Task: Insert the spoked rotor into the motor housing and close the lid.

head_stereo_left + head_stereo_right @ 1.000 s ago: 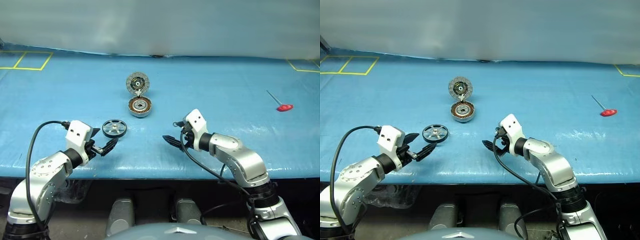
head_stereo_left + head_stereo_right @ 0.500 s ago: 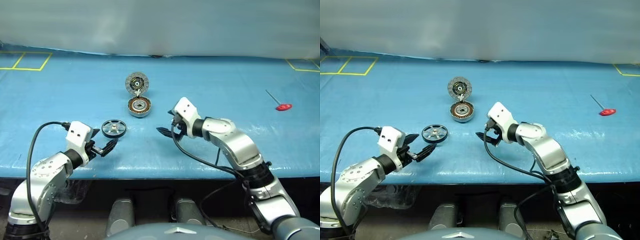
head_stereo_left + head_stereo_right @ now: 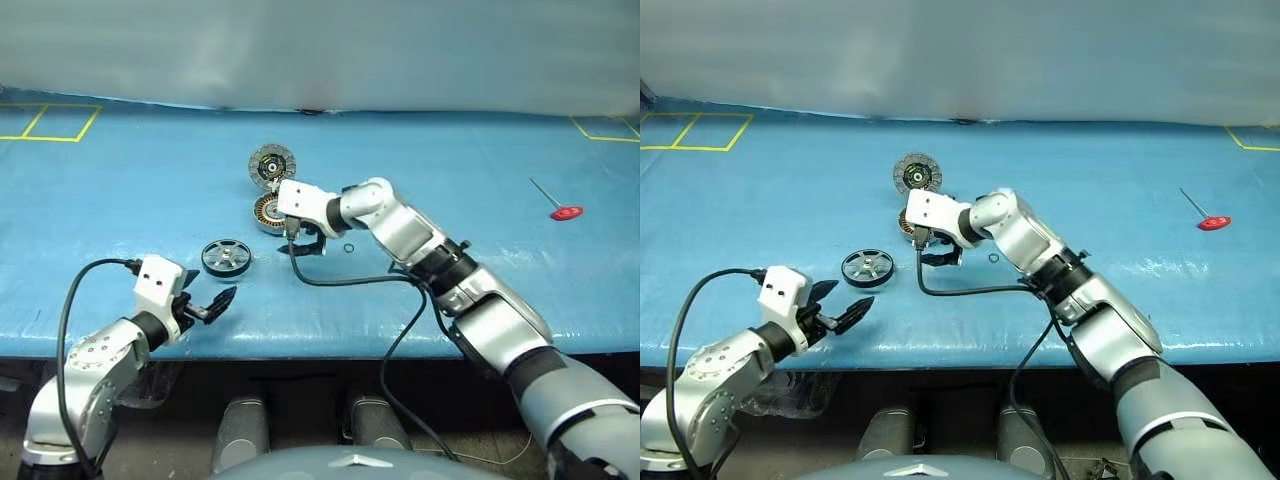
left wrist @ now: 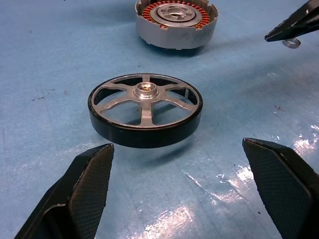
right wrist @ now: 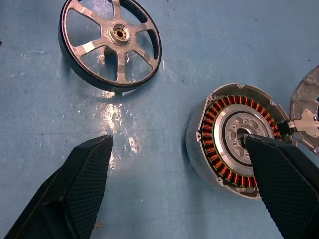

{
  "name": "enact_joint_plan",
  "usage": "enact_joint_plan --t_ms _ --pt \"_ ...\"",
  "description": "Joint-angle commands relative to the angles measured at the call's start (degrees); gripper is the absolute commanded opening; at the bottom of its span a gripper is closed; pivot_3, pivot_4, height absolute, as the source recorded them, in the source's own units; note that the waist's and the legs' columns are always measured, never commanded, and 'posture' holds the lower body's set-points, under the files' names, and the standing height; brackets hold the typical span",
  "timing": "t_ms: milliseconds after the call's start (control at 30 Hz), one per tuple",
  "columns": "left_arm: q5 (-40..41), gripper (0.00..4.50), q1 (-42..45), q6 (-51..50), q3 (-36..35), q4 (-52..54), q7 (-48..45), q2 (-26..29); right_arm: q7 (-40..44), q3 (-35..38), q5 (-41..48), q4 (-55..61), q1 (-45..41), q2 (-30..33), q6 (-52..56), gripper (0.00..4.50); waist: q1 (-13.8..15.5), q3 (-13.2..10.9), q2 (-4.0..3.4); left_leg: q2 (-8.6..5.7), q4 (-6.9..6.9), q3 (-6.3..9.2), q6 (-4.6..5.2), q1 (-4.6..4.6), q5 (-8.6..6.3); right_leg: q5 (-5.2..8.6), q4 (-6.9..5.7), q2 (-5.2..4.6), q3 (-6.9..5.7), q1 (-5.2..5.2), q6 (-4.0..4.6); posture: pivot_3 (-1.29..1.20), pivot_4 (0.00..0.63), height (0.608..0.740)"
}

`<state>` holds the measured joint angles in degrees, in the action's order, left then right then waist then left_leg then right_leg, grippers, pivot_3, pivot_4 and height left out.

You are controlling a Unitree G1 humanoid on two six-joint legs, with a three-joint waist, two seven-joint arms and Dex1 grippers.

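Observation:
The spoked rotor [image 3: 226,256] lies flat on the blue table, a black-rimmed wheel with silver spokes. My left gripper [image 3: 212,297] hovers open just short of it, near the table's front edge, and the rotor [image 4: 145,109] sits ahead of its spread fingers. The motor housing [image 5: 234,139] stands right of and beyond the rotor, its copper windings showing. The lid [image 3: 270,165] stands tilted up behind the housing. My right gripper [image 3: 305,240] hangs open above the housing's near right side, holding nothing and partly hiding the housing in the head views.
A small metal ring [image 3: 347,248] lies on the table just right of the right gripper. A red-handled tool [image 3: 565,212] rests far to the right. Yellow tape squares [image 3: 50,120] mark the back corners. The right arm's black cable [image 3: 340,283] trails across the table front.
The right arm has swung left and forward from the table's front to the housing, rolling its wrist. The left gripper has sunk back slightly. Both stay open.

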<state>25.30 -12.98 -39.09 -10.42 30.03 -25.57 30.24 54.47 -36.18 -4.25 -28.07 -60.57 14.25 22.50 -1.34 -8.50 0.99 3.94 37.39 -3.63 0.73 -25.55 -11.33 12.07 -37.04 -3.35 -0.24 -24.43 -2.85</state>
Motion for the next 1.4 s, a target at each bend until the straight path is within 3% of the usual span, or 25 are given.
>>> enact_joint_plan --t_ms 33,267,567,1400 --pt "0.0 4.5 -0.8 1.4 -0.6 3.7 0.5 -0.7 1.2 -0.6 -4.1 -7.6 -5.5 -2.4 -5.8 4.47 0.0 0.0 0.0 0.0 0.0 -0.01 0.0 0.0 0.0 0.0 -0.01 0.0 0.0 0.0 0.0 0.0 0.15 0.74" --pt "-0.3 4.5 -3.3 2.2 -0.8 5.1 2.1 -2.6 2.4 -1.2 -9.7 -22.2 -12.0 -7.6 -14.4 4.47 -0.1 0.0 -0.02 0.0 -0.09 -0.01 -0.03 0.0 0.0 0.02 0.02 -0.01 -0.02 -0.07 0.04 0.0 0.15 0.74" --pt "-0.5 4.5 -4.8 2.5 -0.1 6.0 2.7 -3.7 1.9 0.2 -14.0 -32.5 -15.2 -11.9 -19.8 4.47 -0.4 0.0 -0.04 0.01 -0.23 -0.05 -0.12 0.0 0.04 0.05 -0.01 -0.01 -0.01 -0.09 0.09 0.0 0.15 0.74" --pt "-1.1 4.5 -8.4 4.3 0.7 7.0 3.7 -5.6 -8.6 5.8 -18.8 -44.6 -17.2 -16.8 -23.1 4.47 -0.8 0.0 -0.06 0.02 -0.28 -0.05 -0.16 0.0 0.03 0.06 -0.02 -0.02 -0.01 -0.11 0.12 0.0 0.15 0.74"
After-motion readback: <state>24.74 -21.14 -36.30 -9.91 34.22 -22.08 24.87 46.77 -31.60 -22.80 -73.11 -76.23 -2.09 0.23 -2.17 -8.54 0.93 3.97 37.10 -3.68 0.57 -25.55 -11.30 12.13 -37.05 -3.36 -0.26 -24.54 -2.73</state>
